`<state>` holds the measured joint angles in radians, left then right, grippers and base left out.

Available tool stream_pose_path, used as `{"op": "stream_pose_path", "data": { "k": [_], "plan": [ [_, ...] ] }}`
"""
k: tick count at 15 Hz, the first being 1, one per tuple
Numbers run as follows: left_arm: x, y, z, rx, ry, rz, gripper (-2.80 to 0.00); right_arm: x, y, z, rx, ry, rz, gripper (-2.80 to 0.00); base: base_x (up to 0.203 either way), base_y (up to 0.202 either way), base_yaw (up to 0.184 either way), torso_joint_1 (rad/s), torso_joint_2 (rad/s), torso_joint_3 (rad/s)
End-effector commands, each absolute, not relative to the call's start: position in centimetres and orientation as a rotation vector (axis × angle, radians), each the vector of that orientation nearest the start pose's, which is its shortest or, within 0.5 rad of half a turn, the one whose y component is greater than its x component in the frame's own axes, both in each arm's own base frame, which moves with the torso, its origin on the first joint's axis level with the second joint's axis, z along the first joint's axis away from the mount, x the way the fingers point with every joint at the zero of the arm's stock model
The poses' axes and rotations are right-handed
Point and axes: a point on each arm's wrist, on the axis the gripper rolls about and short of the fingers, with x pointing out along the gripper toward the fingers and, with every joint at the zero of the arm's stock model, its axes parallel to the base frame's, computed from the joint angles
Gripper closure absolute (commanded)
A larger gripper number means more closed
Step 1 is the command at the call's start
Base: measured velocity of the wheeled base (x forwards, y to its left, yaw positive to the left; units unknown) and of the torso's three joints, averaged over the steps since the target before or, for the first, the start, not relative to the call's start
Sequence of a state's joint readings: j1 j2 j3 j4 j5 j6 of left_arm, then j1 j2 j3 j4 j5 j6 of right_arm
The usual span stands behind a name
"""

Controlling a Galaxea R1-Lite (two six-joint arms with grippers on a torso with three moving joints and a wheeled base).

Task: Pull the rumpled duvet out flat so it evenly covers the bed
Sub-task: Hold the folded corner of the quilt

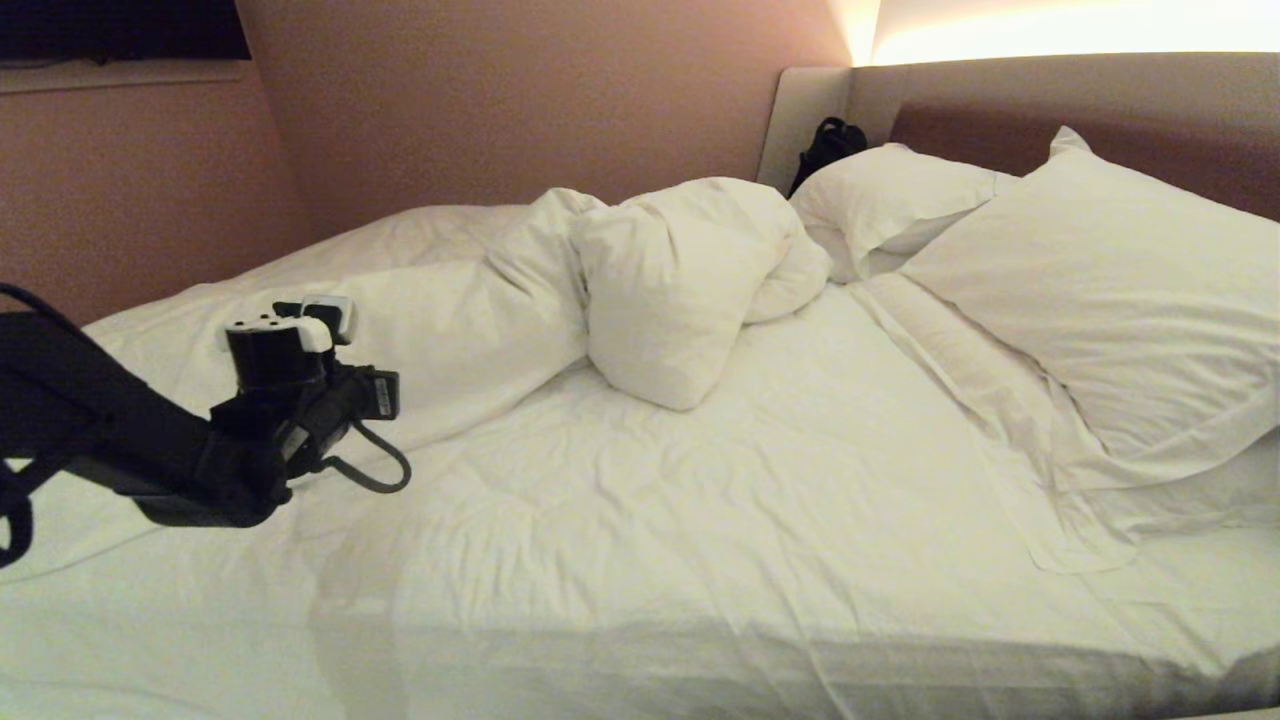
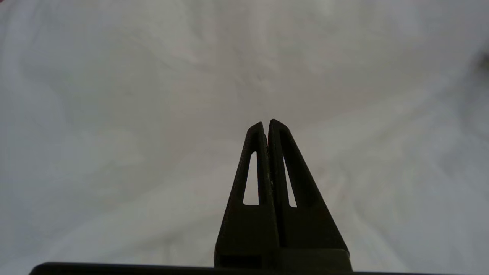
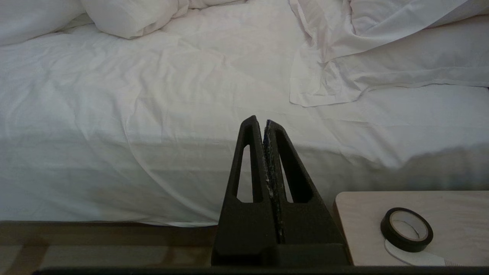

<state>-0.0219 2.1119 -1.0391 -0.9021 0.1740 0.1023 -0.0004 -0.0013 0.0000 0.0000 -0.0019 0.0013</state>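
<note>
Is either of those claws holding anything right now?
No. The left gripper is shut on nothing above the white bedding, and the right gripper is shut and empty beside the bed. The duvet lies bunched, untouched.

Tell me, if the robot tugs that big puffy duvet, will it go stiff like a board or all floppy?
Probably floppy: the duvet is slumped in a soft, creased heap on the bed. It looks puffy, so likely light for its size. It may slide easily over the smooth sheet.
</note>
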Motion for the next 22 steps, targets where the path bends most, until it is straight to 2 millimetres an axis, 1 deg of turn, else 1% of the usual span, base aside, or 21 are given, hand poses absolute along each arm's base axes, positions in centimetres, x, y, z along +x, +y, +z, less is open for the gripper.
{"op": "stream_pose_path", "data": {
  "k": [1, 2, 5, 8, 9, 10, 14, 17, 20, 22],
  "plan": [
    [42.8, -0.5, 9.9, 0.121, 0.2, 0.157, 0.0, -2.3, 0.0, 7.5, 0.002, 0.0, -0.002, 0.0, 0.0, 0.0, 0.0, 0.0, 0.0, 0.0],
    [43.6, -0.5, 9.8, 0.12, 0.187, 0.164, 0.0, -2.3, 0.0, 7.5, 0.002, 0.0, -0.002, 0.0, 0.0, 0.0, 0.0, 0.0, 0.0, 0.0],
    [44.8, -0.5, 9.5, 0.118, 0.209, 0.165, 0.0, -2.3, 0.0, 7.5, 0.002, 0.0, -0.002, 0.0, 0.0, 0.0, 0.0, 0.0, 0.0, 0.0],
    [46.5, -0.5, 9.8, 0.103, 0.222, 0.168, 0.0, -2.3, 0.0, 7.5, 0.002, 0.0, -0.003, 0.0, 0.0, 0.0, 0.0, 0.0, 0.0, 0.0],
    [47.0, -0.5, 9.7, 0.099, 0.229, 0.169, -2.8, -2.3, 0.0, 7.5, 0.001, 0.0, -0.002, 0.0, 0.0, 0.0, 0.0, 0.0, 0.0, 0.0],
    [47.5, -0.5, 9.6, 0.096, 0.226, 0.169, -2.8, -2.3, 0.0, 7.5, 0.002, 0.0, -0.003, 0.0, 0.0, 0.0, 0.0, 0.0, 0.0, 0.0],
    [48.9, -0.4, 8.2, 0.08, 0.222, 0.203, -2.8, -2.3, 0.0, 7.5, 0.002, 0.0, -0.003, 0.0, 0.0, 0.0, 0.0, 0.0, 0.0, 0.0],
    [49.8, 0.0, 7.9, 0.078, 0.203, 0.216, -2.8, -2.3, 0.0, 7.5, 0.002, 0.0, -0.002, 0.0, 0.0, 0.0, 0.0, 0.0, 0.0, 0.0],
    [51.7, 0.2, 6.4, 0.078, 0.175, 0.281, -2.8, -2.3, 0.0, 7.5, 0.001, 0.0, -0.002, 0.0, 0.0, 0.0, 0.0, 0.0, 0.0, 0.0],
    [52.3, 0.3, 5.6, 0.077, 0.169, 0.3, -2.8, -2.3, 0.0, 7.5, 0.002, 0.0, -0.002, 0.0, 0.0, 0.0, 0.0, 0.0, 0.0, 0.0]
  ]
}}
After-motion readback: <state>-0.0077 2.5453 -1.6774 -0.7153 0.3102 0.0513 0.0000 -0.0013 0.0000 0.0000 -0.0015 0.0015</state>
